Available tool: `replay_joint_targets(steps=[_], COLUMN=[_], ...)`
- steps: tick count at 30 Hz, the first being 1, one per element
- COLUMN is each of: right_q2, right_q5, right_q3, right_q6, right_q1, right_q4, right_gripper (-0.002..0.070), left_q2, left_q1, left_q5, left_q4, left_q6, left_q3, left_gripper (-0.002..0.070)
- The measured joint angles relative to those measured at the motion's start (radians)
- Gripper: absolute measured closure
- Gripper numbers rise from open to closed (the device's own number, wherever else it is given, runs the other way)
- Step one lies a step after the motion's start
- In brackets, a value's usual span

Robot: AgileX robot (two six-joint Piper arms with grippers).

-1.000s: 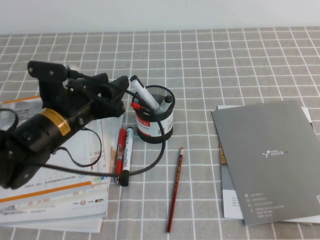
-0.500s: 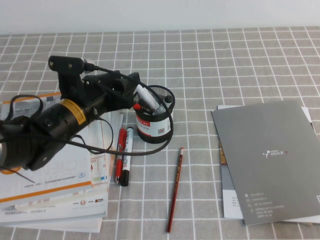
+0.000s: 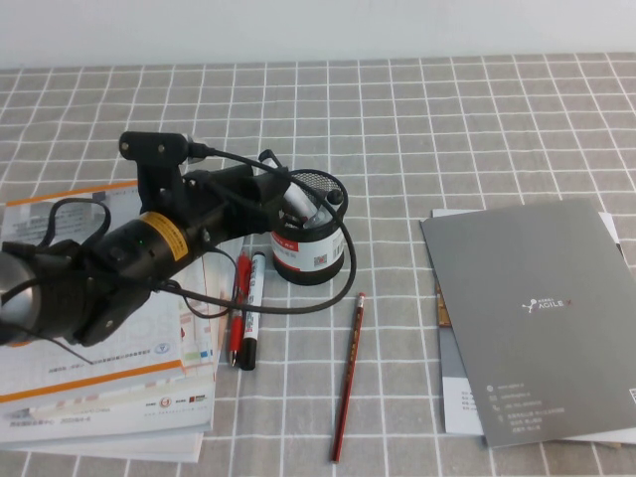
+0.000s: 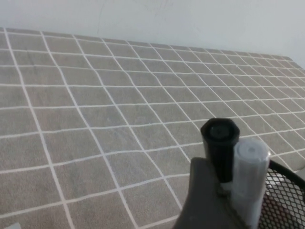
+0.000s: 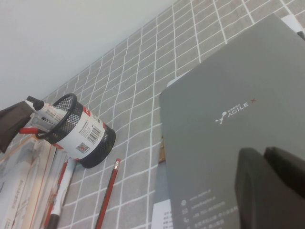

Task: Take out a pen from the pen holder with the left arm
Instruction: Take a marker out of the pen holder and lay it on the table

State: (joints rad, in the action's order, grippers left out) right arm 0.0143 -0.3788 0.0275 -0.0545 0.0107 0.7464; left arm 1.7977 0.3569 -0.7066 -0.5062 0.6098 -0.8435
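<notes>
Pens [image 3: 303,202] stand in a round black mesh pen holder [image 3: 310,248], near the middle of the tabletop [image 3: 447,129], which has a grey cloth with white squares on it. The holder has a white and red label on its near side. From the left wrist camera I can see two of the pens: one with a black cap [image 4: 220,143] and one with a pale grey cap [image 4: 249,176]. They poke up over the mesh rim, side by side.

The left gripper [image 3: 276,191] is at the top left edge of the holder, right at the pens. It is open, and it is not squeezing any pen. One dark finger [image 4: 205,200] is just beside the two caps.

A red pen [image 3: 238,308] and a black and white marker [image 3: 252,310] lie flat next to each other, just left of the holder. A red pencil [image 3: 348,376] lies on the near right side of the holder. A stack of papers [image 3: 109,388] lies on the left, under the left arm. A grey booklet [image 3: 532,318] lies on the right, well apart from the holder.

The right gripper [image 5: 267,181] is on the near side of the grey booklet on the right side. I cannot tell if it is open or closed.
</notes>
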Motion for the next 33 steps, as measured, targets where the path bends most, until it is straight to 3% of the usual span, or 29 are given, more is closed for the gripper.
replay_joint_targets(steps=[20,23,29,33], right_q2=[0.000,0.000,0.000,0.000], right_q5=[0.000,0.000,0.000,0.000], right_q3=[0.000,0.000,0.000,0.000], right_q6=[0.000,0.000,0.000,0.000], right_q1=[0.000,0.000,0.000,0.000], right_q4=[0.002,0.002,0.002,0.002], right_gripper=[0.0689,0.0689,0.0689,0.0689], left_q2=[0.052,0.054,0.062,0.062], left_q1=[0.000,0.000,0.000,0.000], left_q5=[-0.050,-0.053,-0.053,-0.066], left_q4=[0.040,0.036,0.024,0.005], left_q6=[0.181,0.190,0.206,0.212], left_q3=[-0.052,-0.052,-0.052,-0.052], left_gripper=[0.0308,0.0351,0.0514,0.0571])
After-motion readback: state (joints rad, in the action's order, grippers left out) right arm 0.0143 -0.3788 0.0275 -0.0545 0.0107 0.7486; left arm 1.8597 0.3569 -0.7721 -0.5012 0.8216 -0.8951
